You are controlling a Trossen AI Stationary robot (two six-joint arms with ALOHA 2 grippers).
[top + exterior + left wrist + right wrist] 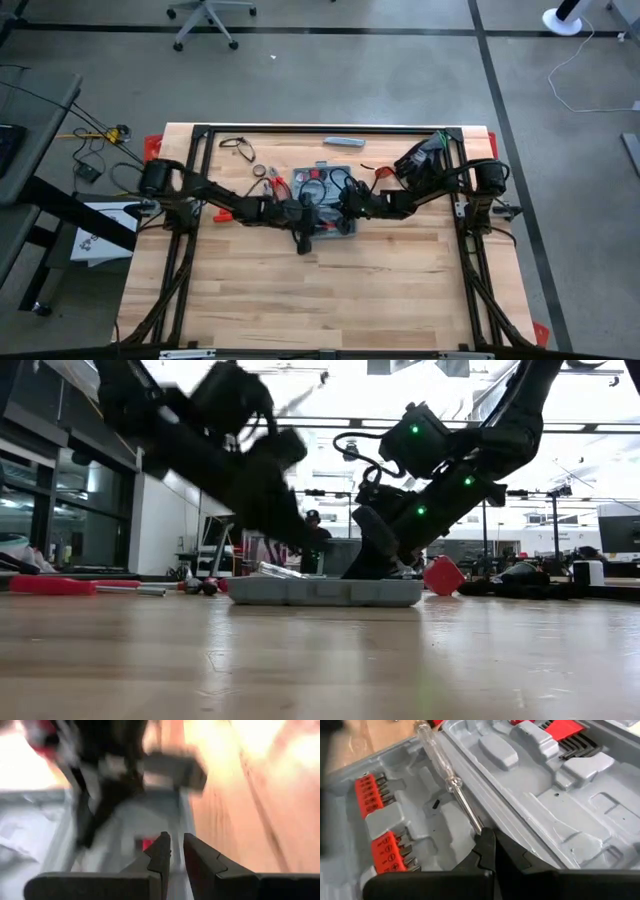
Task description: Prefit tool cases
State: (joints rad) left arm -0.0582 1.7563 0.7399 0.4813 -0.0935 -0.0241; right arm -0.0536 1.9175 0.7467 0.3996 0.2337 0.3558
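The blue-grey tool case (pixel 325 192) lies open at the table's middle, its moulded halves flat on the wood (pixel 325 592). Red bit holders (pixel 370 795) and hex keys (pixel 575 745) sit in its slots. My right gripper (pixel 487 847) reaches in from the right and is shut on a clear-handled screwdriver (pixel 445 770). My left gripper (pixel 177 851) hovers over the case's near edge (pixel 182 815), its fingers nearly together with a narrow empty gap. The left wrist view is blurred. My right gripper pinches the screwdriver's metal shaft at its tip end (pixel 476 822) between both fingers. The fingers slant down from the table's right, roughly in line with the shaft. The screwdriver runs on ahead of the fingers, low over the case's tray, with the clear handle (pixel 432 747) farthest away.
Red-handled pliers (pixel 270 182) lie left of the case. A slim grey bar (pixel 343 142) lies at the far side, with a black loop (pixel 238 148) at the far left. Bare wood (pixel 320 290) spreads toward the near edge.
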